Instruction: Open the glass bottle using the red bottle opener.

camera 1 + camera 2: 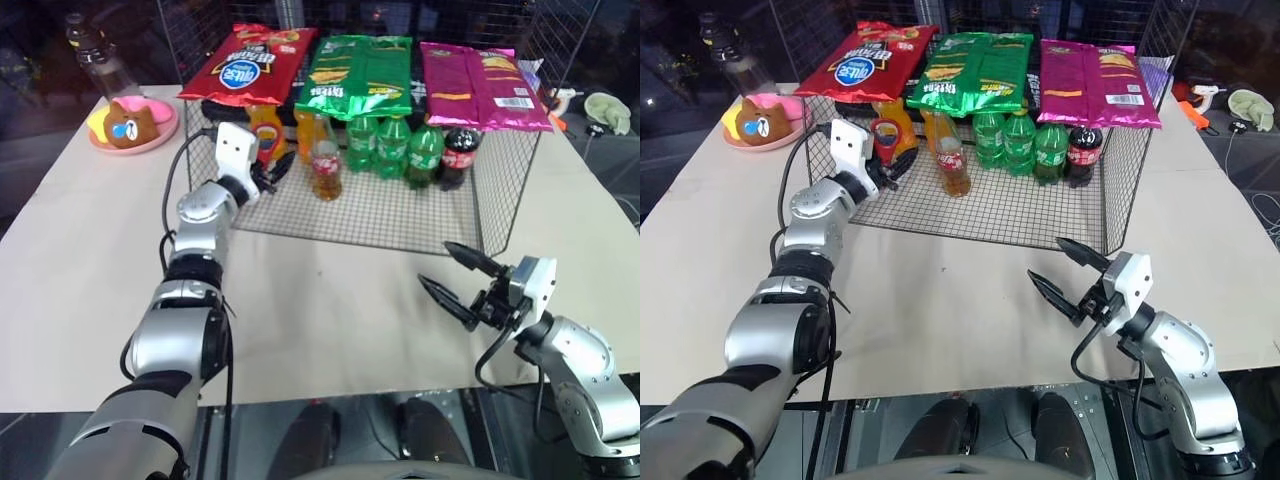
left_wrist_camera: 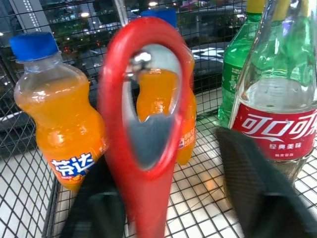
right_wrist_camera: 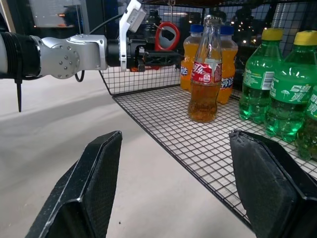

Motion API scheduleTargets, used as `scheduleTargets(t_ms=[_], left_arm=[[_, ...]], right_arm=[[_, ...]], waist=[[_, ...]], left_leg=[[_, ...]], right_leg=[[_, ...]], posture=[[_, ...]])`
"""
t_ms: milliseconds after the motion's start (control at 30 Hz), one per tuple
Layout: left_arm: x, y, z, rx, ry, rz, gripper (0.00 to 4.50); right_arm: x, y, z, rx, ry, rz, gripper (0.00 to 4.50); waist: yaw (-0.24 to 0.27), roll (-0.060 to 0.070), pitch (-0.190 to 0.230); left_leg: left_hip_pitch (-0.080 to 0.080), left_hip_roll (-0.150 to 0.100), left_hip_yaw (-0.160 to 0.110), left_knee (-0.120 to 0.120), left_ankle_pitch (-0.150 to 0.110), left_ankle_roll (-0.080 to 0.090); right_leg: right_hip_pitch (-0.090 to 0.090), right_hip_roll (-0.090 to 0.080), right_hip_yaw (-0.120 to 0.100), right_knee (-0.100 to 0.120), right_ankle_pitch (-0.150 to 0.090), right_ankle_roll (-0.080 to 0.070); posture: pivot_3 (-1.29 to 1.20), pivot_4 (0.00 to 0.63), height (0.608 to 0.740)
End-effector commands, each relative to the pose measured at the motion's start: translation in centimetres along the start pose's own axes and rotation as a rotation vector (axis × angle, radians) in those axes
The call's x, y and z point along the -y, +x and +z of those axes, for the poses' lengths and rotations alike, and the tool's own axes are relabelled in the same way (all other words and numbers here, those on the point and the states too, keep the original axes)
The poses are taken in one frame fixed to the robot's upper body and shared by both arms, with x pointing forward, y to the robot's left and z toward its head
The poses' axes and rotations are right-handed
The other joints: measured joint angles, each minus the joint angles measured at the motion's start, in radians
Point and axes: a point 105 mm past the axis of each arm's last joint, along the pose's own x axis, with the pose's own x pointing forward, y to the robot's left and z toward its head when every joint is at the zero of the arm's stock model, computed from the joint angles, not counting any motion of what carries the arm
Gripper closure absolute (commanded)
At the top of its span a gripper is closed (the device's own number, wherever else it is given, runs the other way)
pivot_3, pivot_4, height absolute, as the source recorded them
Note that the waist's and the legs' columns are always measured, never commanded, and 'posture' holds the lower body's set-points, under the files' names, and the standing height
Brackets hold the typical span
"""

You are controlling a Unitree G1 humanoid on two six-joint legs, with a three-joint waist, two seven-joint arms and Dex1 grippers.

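Two orange bottles [image 2: 59, 119] bear blue-and-white Chinese labels

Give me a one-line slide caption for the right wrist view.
Left gripper closes on the red bottle opener beside the glass bottle on the wire rack.

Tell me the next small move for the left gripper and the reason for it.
Probably finish closing the left gripper on the red opener, then lift it off its hook. The opener hangs upright between the fingers, with a gap showing on one side. The glass bottle stands capped just beside it, and the right gripper waits open over the table.
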Motion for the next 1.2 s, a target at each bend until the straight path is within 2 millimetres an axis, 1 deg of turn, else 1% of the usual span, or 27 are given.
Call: scheduleTargets(t_ms=[33,67,100,233,367,533,667,733,833,1000,1033,1100,1133,1200], left_arm=[[-0.9,0.1,2.5,0.102,-0.021,0.025,3.81],[-0.9,0.0,2.7,0.114,-0.029,0.018,4.2],[-0.8,-0.1,2.7,0.122,-0.032,0.01,4.48],[-0.4,-0.5,3.2,0.162,-0.072,-0.031,4.48],[0.7,-1.0,3.5,0.195,-0.144,-0.134,4.48],[1.3,-1.9,3.6,0.218,-0.287,-0.205,4.48],[2.3,-2.5,3.4,0.204,-0.383,-0.267,4.48],[2.9,-2.9,3.7,0.21,-0.436,-0.309,4.48],[5.0,-3.6,4.2,0.21,-0.507,-0.422,4.48],[10.2,-4.7,5.0,0.171,-0.653,-0.657,4.48],[11.5,-4.9,5.1,0.162,-0.693,-0.711,4.48],[13.0,-5.3,5.4,0.146,-0.745,-0.778,4.48],[13.9,-5.5,5.3,0.128,-0.761,-0.818,4.48],[15.0,-5.8,5.2,0.102,-0.776,-0.868,4.48]], right_arm=[[-0.4,0.0,1.1,0.034,-0.041,0.01,1.0],[-0.5,0.0,1.1,0.033,-0.04,0.01,1.0],[-0.5,0.1,1.0,0.032,-0.039,0.01,1.0],[-0.6,0.2,0.9,0.032,-0.035,0.013,1.0],[-0.5,0.3,0.8,0.028,-0.036,0.018,1.0],[-0.4,0.3,0.7,0.022,-0.039,0.024,1.0],[-0.3,0.5,0.7,0.02,-0.044,0.028,1.0],[-0.2,0.6,0.7,0.02,-0.041,0.025,1.0],[0.0,1.2,1.0,0.022,-0.004,0.005,1.0],[0.4,3.6,0.9,-0.028,0.086,-0.023,1.0],[0.2,4.2,1.1,-0.028,0.125,-0.013,1.0],[-0.2,5.2,1.2,-0.04,0.187,0.015,1.0],[-0.7,5.6,1.0,-0.078,0.22,0.052,1.0],[-1.3,5.9,0.5,-0.136,0.263,0.099,1.0]], waist=[[0.001,0.0,0.0],[0.001,0.0,0.0],[0.001,0.0,0.0],[0.002,0.0,0.0],[0.002,0.0,0.0],[0.002,0.0,0.0],[-0.001,0.0,0.0],[-0.003,0.0,0.0],[-0.003,0.0,0.0],[-0.001,0.0,0.0],[0.0,0.0,0.0],[0.001,0.0,0.0],[0.001,0.0,0.0],[0.0,0.0,0.0]], left_leg=[[0.0,0.0,0.0,0.0,0.0,0.0],[0.0,0.0,0.0,0.0,0.0,0.0],[0.0,0.0,0.0,0.0,0.0,0.0],[0.0,0.0,0.0,0.001,0.0,0.0],[-0.001,0.001,-0.001,0.001,0.0,0.0],[-0.001,0.001,-0.001,0.001,0.0,0.0],[0.0,0.001,-0.001,0.001,0.0,0.0],[0.0,0.001,-0.001,0.001,0.0,0.0],[0.0,0.002,0.0,0.001,0.0,0.0],[0.0,0.002,0.0,0.002,0.0,0.0],[0.0,0.002,0.0,0.002,0.0,0.0],[0.0,0.002,-0.001,0.002,0.0,0.0],[0.0,0.002,-0.001,0.002,0.0,0.0],[0.0,0.002,0.0,0.002,0.0,0.0]], right_leg=[[0.0,0.0,0.0,0.0,0.0,0.0],[0.0,0.0,0.0,0.0,0.0,0.0],[0.0,0.0,0.0,0.0,0.0,0.0],[0.0,0.0,0.0,0.0,0.0,0.0],[0.0,0.0,0.0,0.0,0.0,0.0],[0.0,-0.001,0.0,0.0,0.0,0.0],[0.0,0.0,0.0,0.001,0.0,0.0],[0.0,0.0,0.0,0.001,0.0,0.0],[0.0,0.0,0.0,0.001,0.0,0.0],[0.0,-0.001,0.001,0.002,0.0,0.0],[0.0,-0.001,0.001,0.002,0.0,0.0],[0.0,-0.001,0.001,0.003,0.0,0.0],[0.0,-0.001,0.001,0.003,0.0,0.0],[-0.001,-0.001,0.001,0.003,0.0,0.0]], posture=[[0.0,0.15,0.74],[0.0,0.15,0.74],[0.0,0.15,0.74],[0.0,0.15,0.74],[0.0,0.15,0.74],[0.0,0.15,0.74],[0.0,0.15,0.74],[0.0,0.15,0.74],[0.0,0.15,0.74],[0.0,0.15,0.74],[0.0,0.15,0.74],[0.0,0.15,0.74],[0.0,0.15,0.74],[0.0,0.15,0.74]])
